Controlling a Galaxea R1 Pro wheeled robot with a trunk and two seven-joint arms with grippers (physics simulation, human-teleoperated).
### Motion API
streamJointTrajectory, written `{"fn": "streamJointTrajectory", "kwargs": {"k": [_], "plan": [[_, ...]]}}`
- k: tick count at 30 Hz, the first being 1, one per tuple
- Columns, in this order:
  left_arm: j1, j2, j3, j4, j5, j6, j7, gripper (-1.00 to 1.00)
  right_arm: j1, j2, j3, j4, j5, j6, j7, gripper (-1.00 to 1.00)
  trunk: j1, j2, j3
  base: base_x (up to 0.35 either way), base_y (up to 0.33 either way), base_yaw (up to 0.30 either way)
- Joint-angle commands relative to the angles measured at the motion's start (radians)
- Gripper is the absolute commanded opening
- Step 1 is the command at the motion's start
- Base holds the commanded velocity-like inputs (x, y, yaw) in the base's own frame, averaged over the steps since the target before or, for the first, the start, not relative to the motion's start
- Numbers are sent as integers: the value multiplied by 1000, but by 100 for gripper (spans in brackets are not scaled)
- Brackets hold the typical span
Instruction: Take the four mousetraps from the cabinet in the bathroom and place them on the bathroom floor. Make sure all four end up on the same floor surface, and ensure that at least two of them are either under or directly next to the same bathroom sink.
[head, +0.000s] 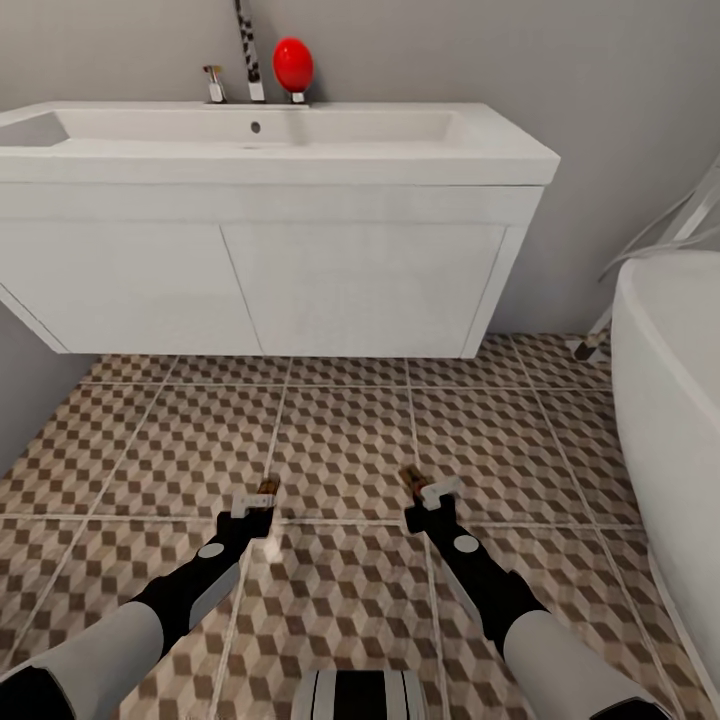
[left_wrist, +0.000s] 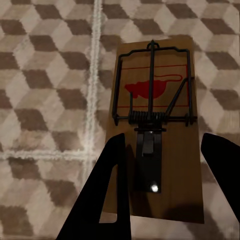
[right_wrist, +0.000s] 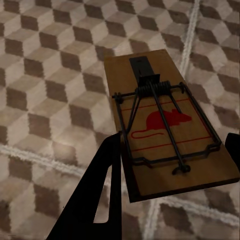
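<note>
We're parked in front of the sink (head: 250, 130), a wide white basin on its boxy white vanity (head: 270, 270), with a chrome tap (head: 250, 60) and a red egg-shaped thing (head: 293, 63) on the back ledge. The white bathtub (head: 670, 400) edges in on our right side.

Both arms are stretched forward low over the bathroom floor (head: 350, 430) (the brown-and-beige cube tiles). The left gripper (head: 258, 503) is clamped on a mousetrap (left_wrist: 155, 125); in the left wrist view its dark fingers (left_wrist: 112, 190) sit on either side of the tan board, with the wire spring and red mouse print facing up. From the head view we just catch its brown end (head: 265, 488) poking past the fingertips.

Same deal on the other side: the right gripper (head: 430, 497) is closed on a second mousetrap (right_wrist: 165, 125), one finger (right_wrist: 105, 185) pressed along the board's edge and the other barely peeking in at the frame's side. Its tip (head: 410, 480) shows in the head view too.

Both traps are held above the tiles, out in front of the vanity rather than beneath it. We can't tell how high off the floor they are.
</note>
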Motion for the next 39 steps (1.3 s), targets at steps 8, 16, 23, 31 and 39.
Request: {"fn": "streamJointTrajectory", "kwargs": {"k": [8, 16, 23, 31, 39], "plan": [[-1, 0, -9, -1, 7, -4, 7, -100, -1, 0, 0, 1, 1, -2, 0, -100, 3, -2, -38, 0, 0, 0], [-1, 0, -9, -2, 7, -5, 7, -100, -1, 2, 1, 1, 1, -3, 1, -100, 6, -4, -70, 0, 0, 0], [-1, -2, -11, -2, 6, -3, 7, -100, -1, 7, 0, 1, 5, -22, -2, -100, 6, -4, -71, 0, 0, 0], [-31, -13, 21, -153, 5, 259, 15, -100, -122, 48, -1, -15, 51, 75, -59, -100, 6, -4, -71, 0, 0, 0], [-191, -20, 188, -279, -75, 517, 19, -100, -213, 65, -1, 19, 55, 146, -62, -100, 6, -4, -71, 0, 0, 0]]}}
